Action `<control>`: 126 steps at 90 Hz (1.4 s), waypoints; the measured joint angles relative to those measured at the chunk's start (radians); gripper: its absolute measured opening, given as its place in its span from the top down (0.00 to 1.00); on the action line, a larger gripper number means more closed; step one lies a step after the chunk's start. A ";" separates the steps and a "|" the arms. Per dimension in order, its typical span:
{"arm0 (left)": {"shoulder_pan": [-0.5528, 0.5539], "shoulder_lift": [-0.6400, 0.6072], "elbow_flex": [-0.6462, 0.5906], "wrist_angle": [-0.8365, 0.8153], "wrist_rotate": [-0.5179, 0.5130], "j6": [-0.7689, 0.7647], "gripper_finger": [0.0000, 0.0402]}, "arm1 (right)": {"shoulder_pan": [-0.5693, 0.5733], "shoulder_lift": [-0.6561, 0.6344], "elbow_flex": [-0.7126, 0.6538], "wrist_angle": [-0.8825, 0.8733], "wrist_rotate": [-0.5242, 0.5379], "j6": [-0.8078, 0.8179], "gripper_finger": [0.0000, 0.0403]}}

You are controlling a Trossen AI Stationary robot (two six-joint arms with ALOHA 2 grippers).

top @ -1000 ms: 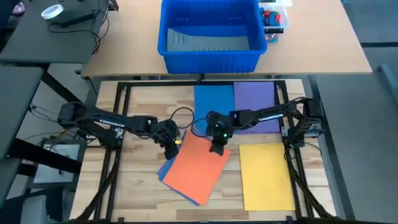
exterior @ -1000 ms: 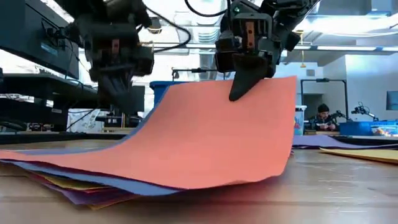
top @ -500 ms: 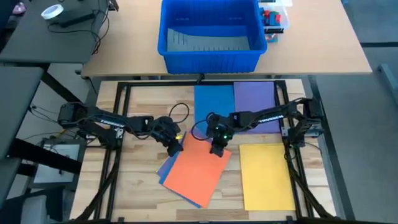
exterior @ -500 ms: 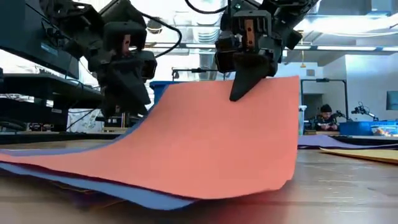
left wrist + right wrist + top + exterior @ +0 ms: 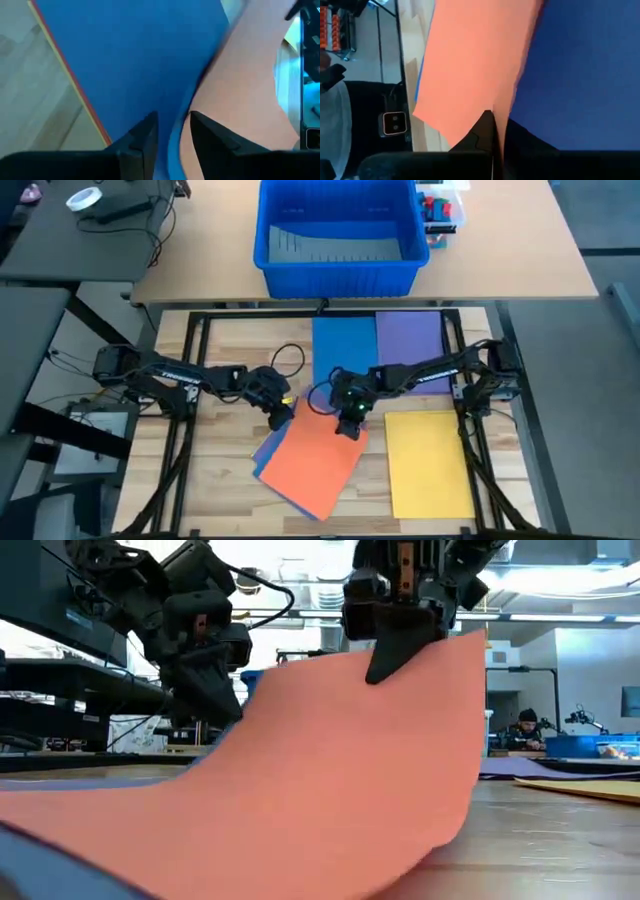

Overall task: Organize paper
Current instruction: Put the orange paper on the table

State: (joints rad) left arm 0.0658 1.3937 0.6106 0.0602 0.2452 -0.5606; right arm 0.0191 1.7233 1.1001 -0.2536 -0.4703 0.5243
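Observation:
An orange sheet (image 5: 312, 462) tops a skewed stack of paper at the table's near middle, with a blue sheet (image 5: 267, 452) showing beneath it. My right gripper (image 5: 349, 425) is shut on the orange sheet. My left gripper (image 5: 283, 415) stands at the stack's far left corner, fingers a little apart over the blue sheet (image 5: 130, 60). A second blue sheet (image 5: 343, 350), a purple sheet (image 5: 410, 345) and a yellow sheet (image 5: 428, 462) lie flat and apart on the table's right half. My right gripper pinches the orange sheet's far edge (image 5: 482, 105) near its far right corner, between its two fingers, pointing down from above. That edge is lifted high (image 5: 430, 650); the single sheet bows down toward the near side, where it lies on the stack. My left gripper: I cannot tell whether it touches the stack.
A big blue bin (image 5: 338, 230) stands on the far table beyond the black frame (image 5: 320, 308). My left arm's cable (image 5: 290, 362) loops in the air left of the flat blue sheet. A person (image 5: 520, 728) sits far back in the room.
My right gripper has raised the orange sheet's far edge higher and drawn it a little toward the near edge; the sheet has slid that way over the stack. My left gripper has shifted slightly toward the table's right.

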 joint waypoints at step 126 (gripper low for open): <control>-0.065 -0.009 0.002 0.197 0.246 -0.043 1.00 | -0.133 -0.122 0.086 -0.058 0.029 -0.089 0.83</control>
State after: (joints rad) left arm 0.0010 1.3844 0.6125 0.2572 0.4910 -0.6033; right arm -0.1140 1.6016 1.1866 -0.3111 -0.4418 0.4355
